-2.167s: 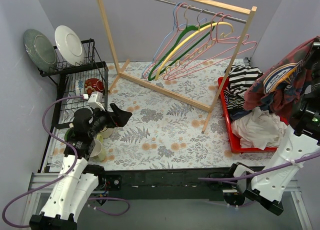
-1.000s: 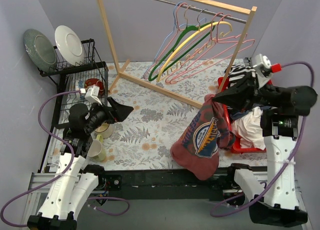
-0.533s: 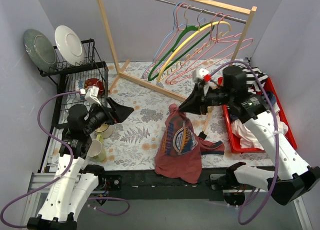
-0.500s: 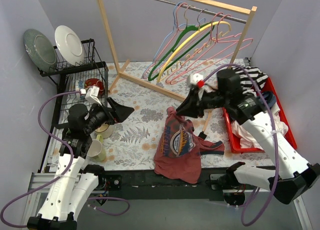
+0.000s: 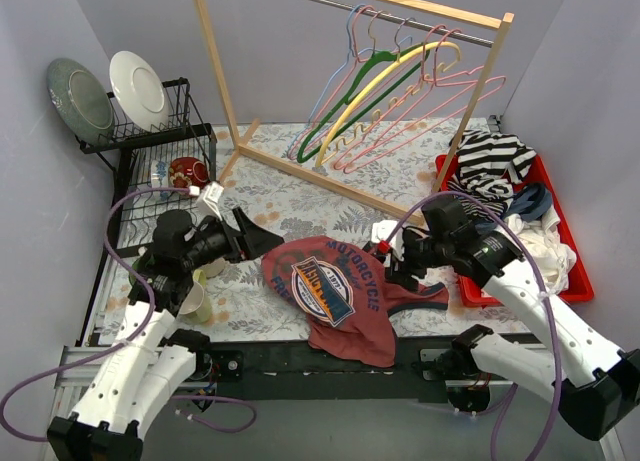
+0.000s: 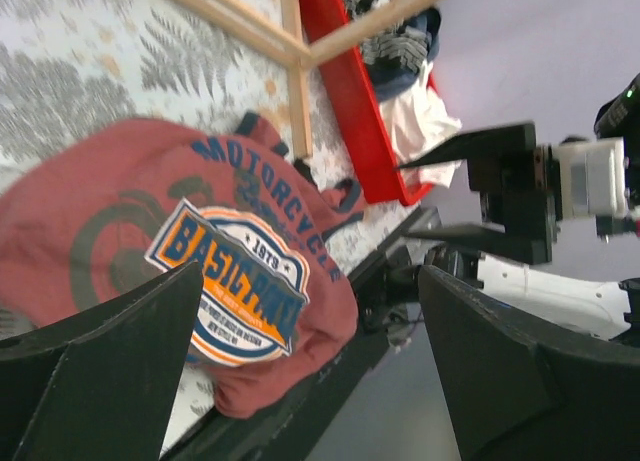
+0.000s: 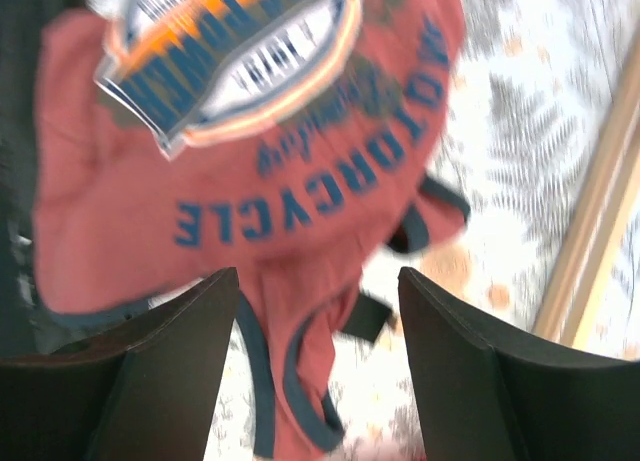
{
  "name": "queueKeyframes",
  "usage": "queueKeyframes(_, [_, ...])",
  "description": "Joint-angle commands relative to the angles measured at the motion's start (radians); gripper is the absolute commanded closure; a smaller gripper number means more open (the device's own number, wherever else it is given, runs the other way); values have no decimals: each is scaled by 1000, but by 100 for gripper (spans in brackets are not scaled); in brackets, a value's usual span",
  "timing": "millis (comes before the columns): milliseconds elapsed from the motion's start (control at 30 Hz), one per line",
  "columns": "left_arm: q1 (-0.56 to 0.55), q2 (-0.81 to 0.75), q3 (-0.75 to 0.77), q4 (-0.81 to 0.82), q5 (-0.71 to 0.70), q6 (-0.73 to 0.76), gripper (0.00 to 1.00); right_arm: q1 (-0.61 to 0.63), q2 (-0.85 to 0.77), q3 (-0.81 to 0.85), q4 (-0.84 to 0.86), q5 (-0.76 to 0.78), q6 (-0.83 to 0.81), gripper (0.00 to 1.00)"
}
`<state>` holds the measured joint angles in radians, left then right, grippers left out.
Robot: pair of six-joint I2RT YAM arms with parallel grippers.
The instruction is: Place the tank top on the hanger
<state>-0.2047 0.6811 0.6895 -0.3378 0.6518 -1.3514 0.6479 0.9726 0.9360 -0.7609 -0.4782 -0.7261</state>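
Note:
The rust-red tank top [image 5: 335, 291] lies crumpled on the floral table near its front edge, printed graphic facing up; its hem hangs over the edge. My right gripper [image 5: 397, 266] hovers open just right of it, above the navy-trimmed straps [image 7: 300, 381], and holds nothing. In the right wrist view the tank top [image 7: 260, 171] lies under the open right gripper [image 7: 320, 371]. My left gripper [image 5: 262, 236] stands open just left of the shirt and apart from it. The left wrist view shows the tank top [image 6: 230, 251] beyond the left gripper [image 6: 310, 381]. The light-blue hanger [image 5: 322, 89] hangs on the wooden rack.
The wooden rack [image 5: 350, 186] crosses the back, with pink, green and yellow hangers [image 5: 420, 71] on its rail. A red bin [image 5: 480, 289] at the right holds a striped garment [image 5: 490, 161] and a white cloth [image 5: 545, 251]. A dish rack [image 5: 150, 131] and mugs [image 5: 195, 301] stand at the left.
My right arm carried the tank top from above the bin over to the table, lowered it and opened; the shirt now lies loose. The left gripper moved slightly towards it.

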Motion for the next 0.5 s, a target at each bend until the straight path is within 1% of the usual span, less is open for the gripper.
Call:
queueKeyframes(0, [-166, 17, -36, -13, -105, -40, 12, -109, -23, -100, -5, 105, -50, 26])
queueKeyframes(33, [-209, 24, -36, -13, -144, -48, 14, -125, -20, -142, 9, 113, -52, 27])
queueKeyframes(67, [-301, 40, -31, -13, -188, -63, 16, -151, -15, -160, 20, 121, -52, 27])
queueKeyframes(100, [-346, 72, -24, -12, -228, -69, 17, -162, -11, -176, 35, 130, -44, 27])
queueKeyframes(133, [-390, 92, -19, -13, -312, -75, 19, -171, -2, -193, 52, 142, -44, 27])
queueKeyframes(167, [-474, 112, -2, -15, -354, -86, 19, -188, 5, -201, 63, 148, -39, 27])
queueKeyframes(200, [-516, 151, 4, -15, -395, -92, 20, -198, 11, -203, 72, 156, -32, 27])
queueKeyframes(233, [-556, 170, 11, -14, -490, -97, 20, -209, 23, -204, 83, 162, -16, 28])
queueKeyframes(267, [-634, 190, 21, -13, -530, -101, 21, -232, 29, -203, 89, 167, -10, 28])
queueKeyframes(333, [-705, 265, 42, -13, -611, -124, 21, -254, 43, -200, 95, 176, 11, 31])
queueKeyframes(367, [-769, 297, 45, -3, -688, -130, 21, -275, 46, -201, 91, 176, 11, 31])
queueKeyframes(400, [-798, 326, 62, 2, -716, -140, 21, -286, 46, -204, 89, 178, 11, 31])
queueKeyframes(433, [-827, 394, 73, 5, -744, -146, 22, -297, 43, -207, 87, 179, 8, 32])
queueKeyframes(467, [-878, 425, 82, 13, -805, -150, 22, -316, 40, -213, 81, 176, 2, 32])
